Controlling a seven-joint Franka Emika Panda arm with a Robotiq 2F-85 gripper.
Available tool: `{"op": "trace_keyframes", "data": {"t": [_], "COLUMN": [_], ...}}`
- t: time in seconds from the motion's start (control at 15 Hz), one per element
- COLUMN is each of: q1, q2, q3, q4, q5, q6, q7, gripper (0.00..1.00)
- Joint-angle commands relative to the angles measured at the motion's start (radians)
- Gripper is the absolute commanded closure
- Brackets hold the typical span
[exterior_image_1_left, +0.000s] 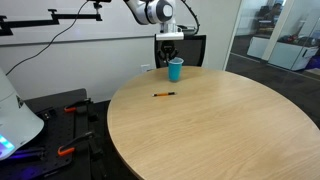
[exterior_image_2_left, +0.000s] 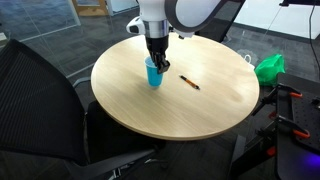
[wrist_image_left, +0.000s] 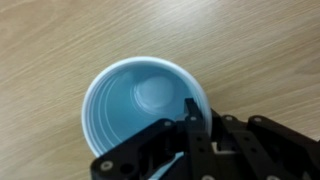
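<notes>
Right, the blue cup (wrist_image_left: 140, 100) fills my wrist view. It's upright and looks empty, with its pale bottom showing. In both exterior views it stands on the round wooden table (exterior_image_1_left: 220, 130), close to the table's edge. The gripper (wrist_image_left: 190, 108) hangs straight down onto the cup's rim, and the fingers are drawn together. One fingertip sits inside the cup wall, and as far as I can tell the other is outside. That would put the thin rim between them, though the wrist picture is blurred right at the contact, so I'd call that likely rather than certain.

In an exterior view the gripper (exterior_image_2_left: 156, 60) hides the top of the cup (exterior_image_2_left: 153, 73), and the cup's base looks to be resting on the table.

An orange-and-black pen (exterior_image_2_left: 189, 82) lies flat on the table near the cup but apart from it. A black office chair (exterior_image_2_left: 40, 90) stands off the table's edge, and a green bag (exterior_image_2_left: 268, 67) sits beyond the other side.

My read is that letting go of the rim is the step in hand. The next move calls for a slow, straight lift, because a one-sided pinch on a light cup lets it swing or slip. It also wants a path kept clear of that pen.
</notes>
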Motion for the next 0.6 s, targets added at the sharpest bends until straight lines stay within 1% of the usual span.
{"op": "trace_keyframes", "data": {"t": [0.0, 0.07, 0.13, 0.2, 0.27, 0.33, 0.4, 0.47, 0.53], "q1": [0.017, 0.017, 0.018, 0.019, 0.019, 0.021, 0.022, 0.024, 0.027], "q2": [0.018, 0.02, 0.021, 0.024, 0.025, 0.025, 0.025, 0.022, 0.018], "q3": [-0.011, -0.011, -0.011, -0.012, -0.012, -0.013, -0.013, -0.012, -0.012], "q4": [0.032, 0.033, 0.035, 0.036, 0.037, 0.036, 0.036, 0.034, 0.03], "q5": [-0.033, -0.038, -0.041, -0.044, -0.046, -0.048, -0.049, -0.05, -0.051], "q6": [-0.012, -0.011, -0.012, -0.012, -0.012, -0.013, -0.013, -0.012, -0.013], "q7": [-0.004, -0.003, -0.003, -0.001, -0.001, 0.0, 0.001, 0.001, 0.003], "gripper": [0.92, 0.79, 0.77, 0.69, 0.58, 0.5, 0.45, 0.32, 0.26]}}
